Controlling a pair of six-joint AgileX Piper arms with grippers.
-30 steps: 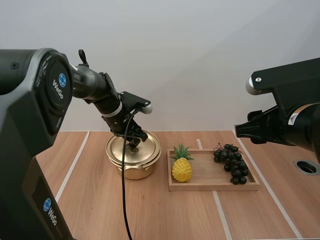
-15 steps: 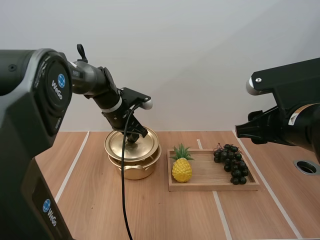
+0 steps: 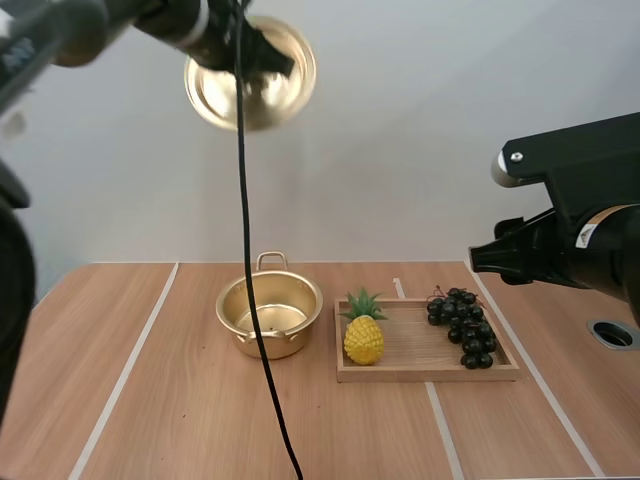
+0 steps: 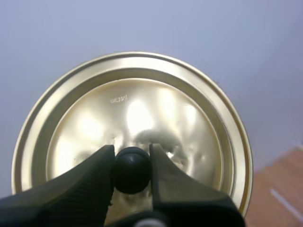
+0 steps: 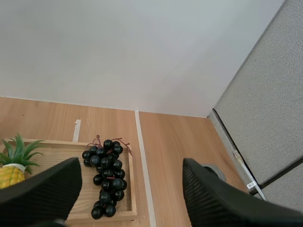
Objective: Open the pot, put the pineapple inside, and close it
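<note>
High view: pot [image 3: 270, 315] sits open on table [image 3: 200, 420]; lid [image 3: 250, 72] hangs high above, left gripper [image 4: 131, 153] clamped on its knob [image 4: 131, 169]. Pineapple [image 3: 364, 335] stands on wooden tray [image 3: 420, 372], left end, just beside pot; grapes [image 3: 462, 325] at right end; right gripper [image 5: 132, 165] over tray, jaws wide apart. Opening looks done; next: right gripper down onto pineapple. Count: 1 each of pot, lid, pineapple, tray; 1 bunch of grapes.

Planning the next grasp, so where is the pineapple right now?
In the high view the pineapple stands at the left end of the wooden tray, between the open pot and the grapes.
</note>
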